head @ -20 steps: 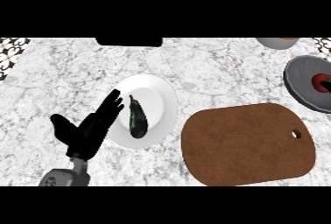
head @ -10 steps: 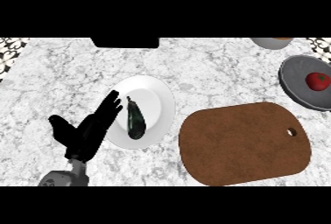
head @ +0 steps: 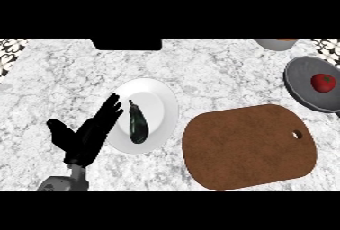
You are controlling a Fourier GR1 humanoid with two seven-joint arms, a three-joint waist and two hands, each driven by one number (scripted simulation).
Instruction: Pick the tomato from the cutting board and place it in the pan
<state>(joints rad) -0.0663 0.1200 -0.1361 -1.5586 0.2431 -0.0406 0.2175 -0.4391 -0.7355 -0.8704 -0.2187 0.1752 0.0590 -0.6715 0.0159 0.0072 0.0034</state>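
Observation:
A red tomato [head: 323,82] lies inside the grey pan [head: 300,85] at the right edge of the head view. The brown cutting board [head: 249,145] sits lower right of centre with nothing on it. My left hand [head: 87,134] rests open at the lower left, fingers straight and pointing up, its fingertips overlapping the left rim of a white plate. My right hand does not show.
A white plate [head: 158,104] left of the board carries a dark eggplant [head: 137,126]. A black object [head: 126,44] sits at the counter's far edge, and a grey bowl [head: 275,43] is at the top right.
The view has shifted slightly, so the pan and tomato show more fully at the right. The left hand has stayed where it was.

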